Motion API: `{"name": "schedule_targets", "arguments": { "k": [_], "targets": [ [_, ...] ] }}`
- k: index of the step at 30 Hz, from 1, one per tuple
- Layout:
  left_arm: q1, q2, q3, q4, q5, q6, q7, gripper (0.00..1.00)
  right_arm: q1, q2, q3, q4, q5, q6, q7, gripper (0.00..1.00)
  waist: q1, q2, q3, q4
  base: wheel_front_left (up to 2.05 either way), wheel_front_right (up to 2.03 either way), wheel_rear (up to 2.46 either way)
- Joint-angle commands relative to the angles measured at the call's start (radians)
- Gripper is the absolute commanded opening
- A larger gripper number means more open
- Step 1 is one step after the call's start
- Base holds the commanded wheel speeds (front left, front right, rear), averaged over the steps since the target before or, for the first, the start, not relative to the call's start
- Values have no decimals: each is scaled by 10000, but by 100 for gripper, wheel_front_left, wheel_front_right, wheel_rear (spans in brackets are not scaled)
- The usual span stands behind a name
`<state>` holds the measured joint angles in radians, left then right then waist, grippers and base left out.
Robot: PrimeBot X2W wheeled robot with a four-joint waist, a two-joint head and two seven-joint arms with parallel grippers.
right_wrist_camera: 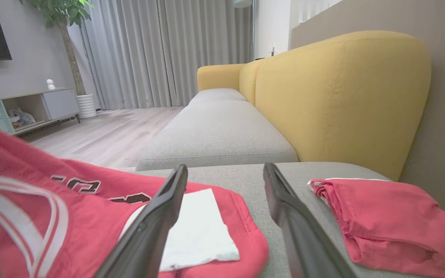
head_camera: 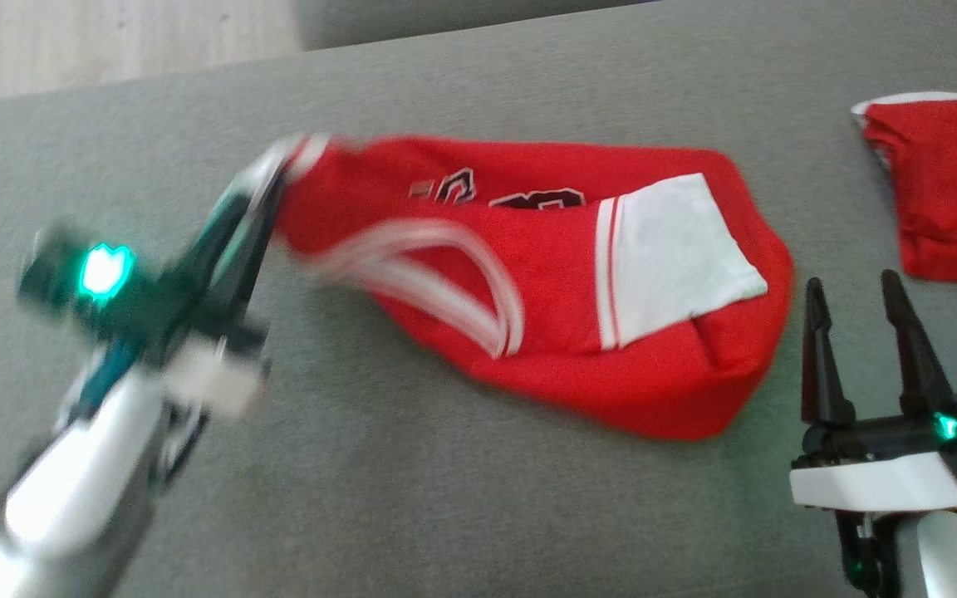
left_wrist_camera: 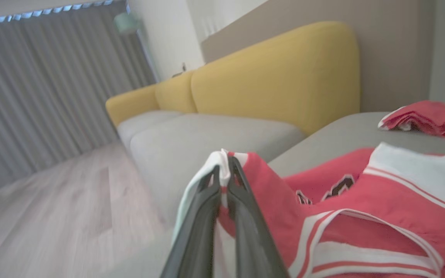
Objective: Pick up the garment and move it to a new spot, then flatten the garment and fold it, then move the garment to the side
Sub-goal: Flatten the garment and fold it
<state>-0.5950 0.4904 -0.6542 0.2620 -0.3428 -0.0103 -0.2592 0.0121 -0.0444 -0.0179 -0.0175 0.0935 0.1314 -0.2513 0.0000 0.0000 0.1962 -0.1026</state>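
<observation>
1. Two end effectors are over a grey sofa cushion (head_camera: 445, 498).
2. The left end effector (head_camera: 275, 178) is clenched on a white-edged corner of a red basketball jersey (head_camera: 561, 282). That corner is held up off the cushion.
3. The rest of the jersey lies bunched in the middle of the cushion. It has white stripes, black letters and a white patch (head_camera: 678, 249) on top.
4. The right end effector (head_camera: 852, 291) is released, with its two dark fingers wide apart. It holds nothing. It sits just beside the jersey's right end.
5. A second red garment (head_camera: 952, 191) lies folded on the cushion, off to the right and apart from the jersey.
6. A yellow sofa back (right_wrist_camera: 342, 96) stands behind the cushion.
</observation>
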Motion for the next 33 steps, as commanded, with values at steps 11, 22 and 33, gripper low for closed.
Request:
{"name": "schedule_targets", "arguments": {
  "k": [11,22,33],
  "targets": [
    [2499,308,2539,-429,585,855,-26,0,-41,-58,91,-279,-412,-7,-105,100,0,0,92,1061,0,0,0],
    [2029,-1345,2307,-218,1822,1790,-26,100,93,-58,-208,-202,-648,-7,-105,100,0,0,244,623,0,0,0],
    [-234,-4075,-1191,1399,3128,295,1413,100,-180,-58,-413,-293,-669,-7,-105,100,0,0,1237,-345,0,0,0]
  ]
}}
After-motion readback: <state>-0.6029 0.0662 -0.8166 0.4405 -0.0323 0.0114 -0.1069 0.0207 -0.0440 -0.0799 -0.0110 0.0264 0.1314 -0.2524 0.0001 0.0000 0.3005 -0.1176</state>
